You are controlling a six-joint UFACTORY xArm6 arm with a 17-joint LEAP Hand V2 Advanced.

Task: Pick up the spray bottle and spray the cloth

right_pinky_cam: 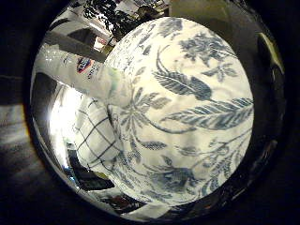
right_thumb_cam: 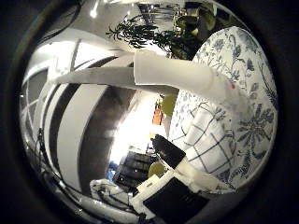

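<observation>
The white spray bottle (right_thumb_cam: 173, 75) with a label runs close across the right thumb side palm view. It also shows in the right little finger side palm view (right_pinky_cam: 86, 68). My right hand (right_thumb_cam: 168, 191) shows white and black finger parts curled in beside the bottle, but it does not hold the bottle. The white cloth with a dark check pattern (right_pinky_cam: 94, 141) lies on the table below the bottle. It shows beside the bottle in the thumb side view too (right_thumb_cam: 210, 140).
A tablecloth with blue leaf and flower print (right_pinky_cam: 192, 94) covers the table and fills much of the little finger side view. A potted plant (right_thumb_cam: 140, 33) and room furniture stand beyond the table.
</observation>
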